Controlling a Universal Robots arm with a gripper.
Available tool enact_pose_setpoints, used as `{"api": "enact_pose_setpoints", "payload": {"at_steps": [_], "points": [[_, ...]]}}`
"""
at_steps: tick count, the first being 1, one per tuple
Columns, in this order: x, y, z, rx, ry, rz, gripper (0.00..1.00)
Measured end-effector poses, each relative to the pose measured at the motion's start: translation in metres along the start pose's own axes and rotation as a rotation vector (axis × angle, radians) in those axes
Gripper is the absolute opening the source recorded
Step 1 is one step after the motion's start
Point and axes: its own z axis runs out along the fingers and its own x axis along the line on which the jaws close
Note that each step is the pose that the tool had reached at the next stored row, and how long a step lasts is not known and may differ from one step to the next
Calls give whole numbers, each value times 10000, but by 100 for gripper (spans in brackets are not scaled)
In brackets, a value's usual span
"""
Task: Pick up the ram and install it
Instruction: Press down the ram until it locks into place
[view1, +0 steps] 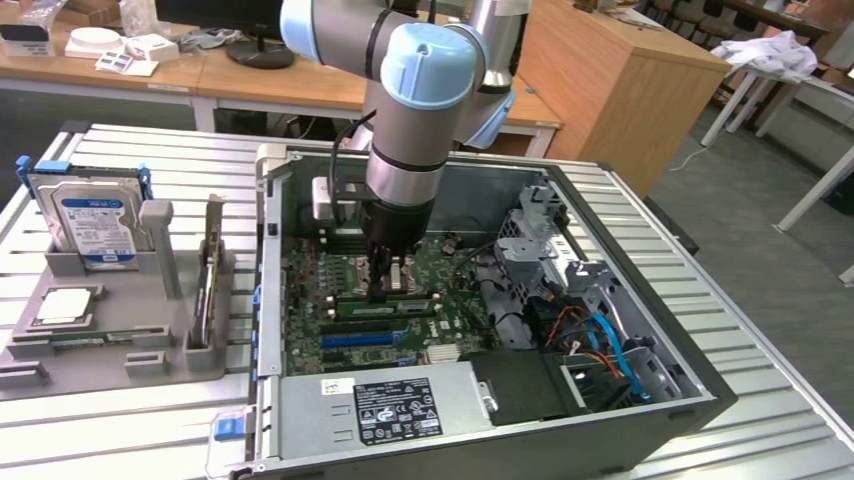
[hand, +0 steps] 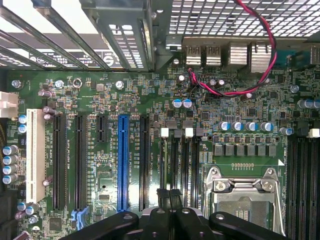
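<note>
- One pale blue and grey robot arm (view1: 414, 110), reaching down into one open dark grey computer case (view1: 667, 400).
- One black gripper (view1: 388, 293), low over the green motherboard (view1: 314, 345), just beside the silver-framed processor socket (hand: 245, 200).
- Jaws pressed together; nothing seen between the fingertips (hand: 165, 197) in the wrist view.
- Long black memory slots (hand: 176, 165) directly ahead of the gripper (hand: 170, 194), two white latch tabs (hand: 164, 132) at their far ends.
- One blue expansion slot (hand: 123, 162), one white expansion slot (hand: 35, 155), one red-and-black twisted wire pair (hand: 250, 50).
- One grey plastic holder (view1: 114, 350) on the ribbed metal table (view1: 134, 430), outside the case on the exterior view's left.
- One thin green ram stick (view1: 208, 285), standing on its long edge in that holder, well apart from the gripper.
- One boxy silver hard drive with a blue label (view1: 91, 215), upright at the holder's far end.
- One square silver-topped processor chip (view1: 67, 305), lying flat in the holder.
</note>
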Motion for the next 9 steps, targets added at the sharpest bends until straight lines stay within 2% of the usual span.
{"api": "enact_pose_setpoints", "payload": {"at_steps": [9], "points": [[0,0,7,0,-2,0,11]]}}
